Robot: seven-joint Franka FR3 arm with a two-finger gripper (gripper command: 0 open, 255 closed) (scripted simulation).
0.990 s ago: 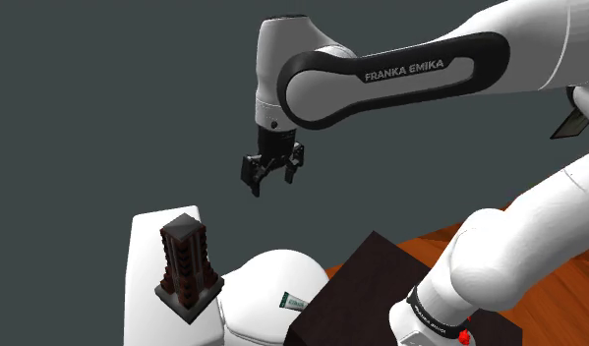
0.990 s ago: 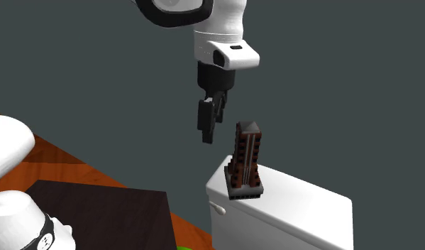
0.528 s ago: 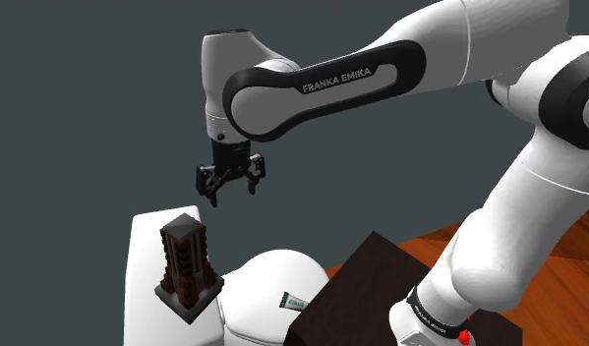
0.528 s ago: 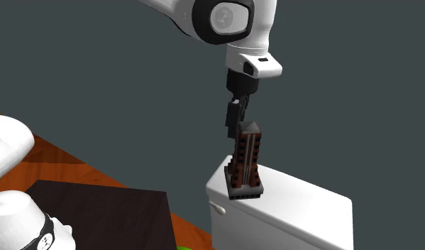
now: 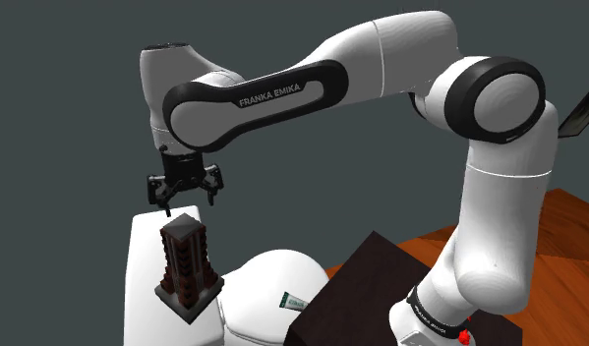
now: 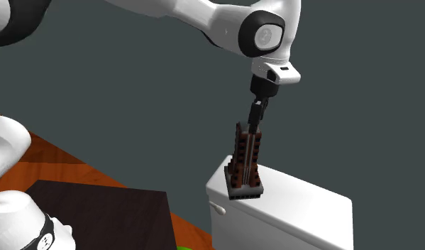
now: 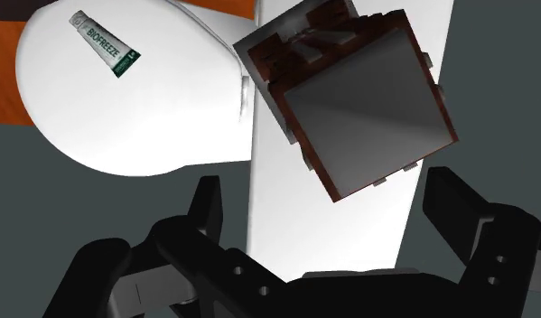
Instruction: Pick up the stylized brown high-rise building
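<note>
The brown high-rise building (image 5: 187, 263) stands upright on a dark square base on the white toilet tank lid (image 5: 143, 258). My gripper (image 5: 189, 200) hangs open just above its top, with nothing held. In the second exterior view the gripper (image 6: 254, 126) points down right at the tower's (image 6: 245, 162) upper end. In the wrist view the building's grey roof (image 7: 363, 104) lies ahead between the two spread black fingers (image 7: 206, 204), slightly nearer the other finger.
A white toilet seat cover (image 5: 269, 287) with a small green-labelled tube (image 5: 295, 302) on it lies beside the tank. The dark stand box (image 5: 366, 290) sits on an orange-brown wooden floor (image 5: 567, 236). A dark grey wall is behind.
The arm has swung toward the shoulder view's left and come down, bringing the open gripper from beside the building to directly over its top.
</note>
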